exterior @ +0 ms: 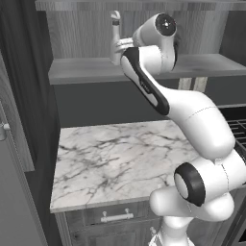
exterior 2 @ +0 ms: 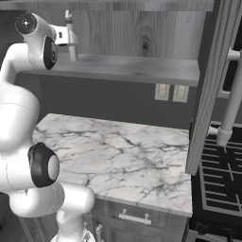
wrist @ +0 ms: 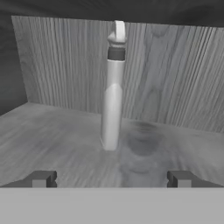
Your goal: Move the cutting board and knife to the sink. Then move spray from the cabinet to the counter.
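The spray (wrist: 112, 105) is a slim pale bottle with a trigger head. It stands upright on the cabinet (wrist: 52, 131) shelf against the wood-grain back wall. My gripper (wrist: 111, 178) is open, level with the bottle's middle and a short way in front of it, with the bottle centred between the fingertips (wrist: 41, 178) and untouched. From the base, the spray (exterior: 115, 33) (exterior 2: 71, 40) rises just beyond my hand at the shelf's left part. Below lies the white marble counter (exterior: 110, 158) (exterior 2: 118, 160). The cutting board, knife and sink are out of view.
An open cabinet door (exterior 2: 212, 85) hangs over the counter's right end. Beside the counter on the right is the black grated stove (exterior 2: 222, 179). A tall dark panel (exterior: 24, 96) closes off the left side. Drawer fronts with a bar handle (exterior: 116, 217) sit under the counter.
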You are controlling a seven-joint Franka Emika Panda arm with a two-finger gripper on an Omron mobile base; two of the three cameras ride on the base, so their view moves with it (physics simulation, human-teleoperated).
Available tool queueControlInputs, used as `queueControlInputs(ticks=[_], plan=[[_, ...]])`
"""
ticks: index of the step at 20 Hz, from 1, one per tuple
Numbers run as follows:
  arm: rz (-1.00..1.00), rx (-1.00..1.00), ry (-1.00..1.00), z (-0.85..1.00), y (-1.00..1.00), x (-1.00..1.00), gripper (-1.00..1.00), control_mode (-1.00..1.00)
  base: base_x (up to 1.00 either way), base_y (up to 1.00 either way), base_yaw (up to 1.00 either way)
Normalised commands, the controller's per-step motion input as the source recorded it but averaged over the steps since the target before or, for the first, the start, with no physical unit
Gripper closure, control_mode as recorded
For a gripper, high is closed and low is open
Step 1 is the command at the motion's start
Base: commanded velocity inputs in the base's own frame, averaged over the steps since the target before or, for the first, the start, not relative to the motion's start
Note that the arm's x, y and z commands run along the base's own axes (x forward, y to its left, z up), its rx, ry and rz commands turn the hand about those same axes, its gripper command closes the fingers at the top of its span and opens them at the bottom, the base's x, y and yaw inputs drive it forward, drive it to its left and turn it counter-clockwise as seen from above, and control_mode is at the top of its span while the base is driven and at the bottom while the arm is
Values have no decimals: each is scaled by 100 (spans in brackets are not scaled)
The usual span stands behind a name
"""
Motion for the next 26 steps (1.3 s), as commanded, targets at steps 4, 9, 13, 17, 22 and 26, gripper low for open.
queueControlInputs(ticks=[4, 9, 13, 17, 22, 26], plan=[[6, 0, 14, 7, 0, 0, -100, -100, 0, 0, 0], [7, 0, 16, 0, 0, 9, -100, -100, 0, 0, 0], [0, 0, 0, -2, 0, 33, -100, -100, 0, 0, 0], [0, 0, 0, -3, 0, 26, -100, -100, 0, 0, 0], [0, 0, 0, -7, 1, 20, -100, -100, 0, 0, 0], [0, 0, 0, -12, 6, 20, -100, -100, 0, 0, 0]])
